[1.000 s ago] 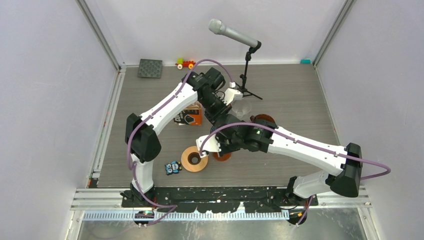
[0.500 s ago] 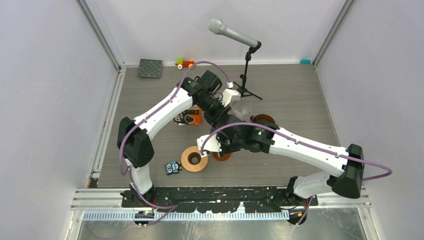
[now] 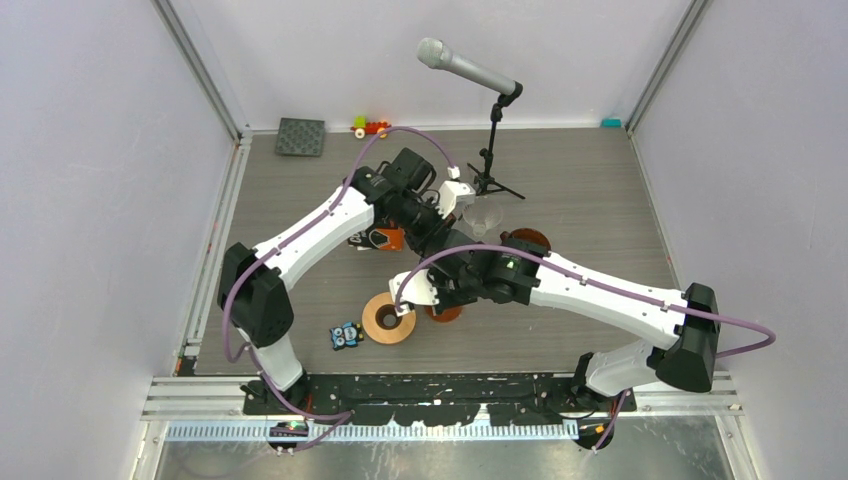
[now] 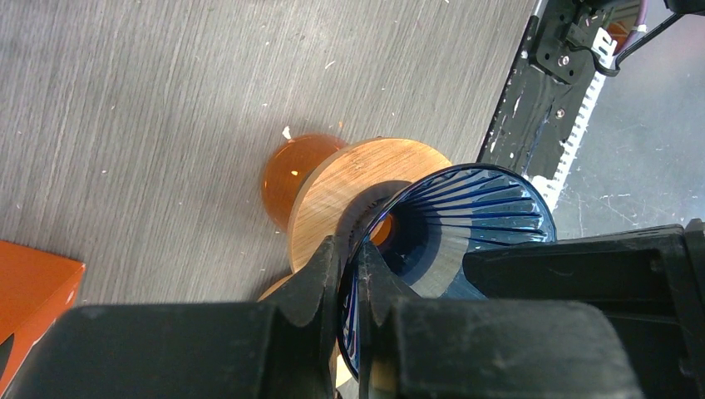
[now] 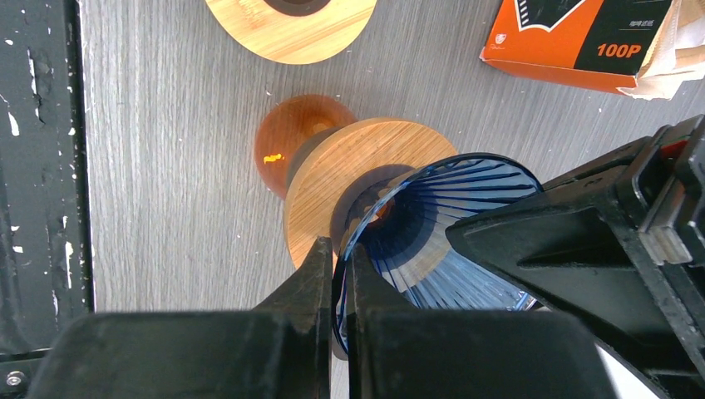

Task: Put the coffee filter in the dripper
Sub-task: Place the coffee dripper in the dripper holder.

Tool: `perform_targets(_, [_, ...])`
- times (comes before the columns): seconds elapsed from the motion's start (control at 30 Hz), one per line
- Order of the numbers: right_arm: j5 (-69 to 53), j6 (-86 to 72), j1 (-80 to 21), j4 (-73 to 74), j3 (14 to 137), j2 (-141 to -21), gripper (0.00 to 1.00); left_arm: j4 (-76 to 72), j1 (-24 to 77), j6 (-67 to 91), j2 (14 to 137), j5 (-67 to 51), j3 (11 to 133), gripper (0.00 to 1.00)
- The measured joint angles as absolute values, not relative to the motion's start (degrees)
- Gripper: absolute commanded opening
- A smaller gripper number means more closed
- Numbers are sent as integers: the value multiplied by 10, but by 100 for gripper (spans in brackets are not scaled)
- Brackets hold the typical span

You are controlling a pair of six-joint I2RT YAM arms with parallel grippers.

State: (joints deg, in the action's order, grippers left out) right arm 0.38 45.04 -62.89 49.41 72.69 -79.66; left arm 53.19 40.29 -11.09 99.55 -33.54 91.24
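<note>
Blue dripper pinched at its rim from two sides.
Both narrow, left fingers and right fingers clamped on the glass edge; paper filter seemingly poking from the orange box on the bench.

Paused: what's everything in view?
ribbed glass cone: 1, blue, held centre
wooden disc: 1, tan, under cone
glass piece: 1, amber, under disc
wooden ring: 1, tan, front
cardboard box: 1, orange, centre left
glass funnel: 1, clear, centre
microphone on stand: 1, grey, back
square mat: 1, dark, back left
toy train: 1, multicoloured, back
small item: 1, blue, by ring
round piece: 1, brown, centre right
left claw, right claw: black, gripping cone rim
</note>
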Motion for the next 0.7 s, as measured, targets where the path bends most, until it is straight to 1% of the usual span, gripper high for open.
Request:
perform_targets(0.37, [8, 449, -629, 469, 702, -786, 1, 521, 404, -109, 995, -335, 906, 0])
perform_targets(0.4, [8, 448, -629, 468, 701, -785, 2, 521, 404, -109, 995, -336, 906, 0])
perform_targets(0.43, [8, 448, -629, 467, 701, -783, 4, 521, 404, -109, 995, -335, 906, 2])
perform_targets(0.57, [6, 444, -628, 468, 702, -781, 14, 524, 405, -109, 996, -330, 910, 13])
perform_targets(0.63, [3, 434, -625, 468, 703, -781, 22, 534, 406, -110, 999, -323, 918, 16])
perform_targets(0.7, [2, 418, -615, 473, 707, -781, 32, 552, 409, -110, 1003, -308, 931, 19])
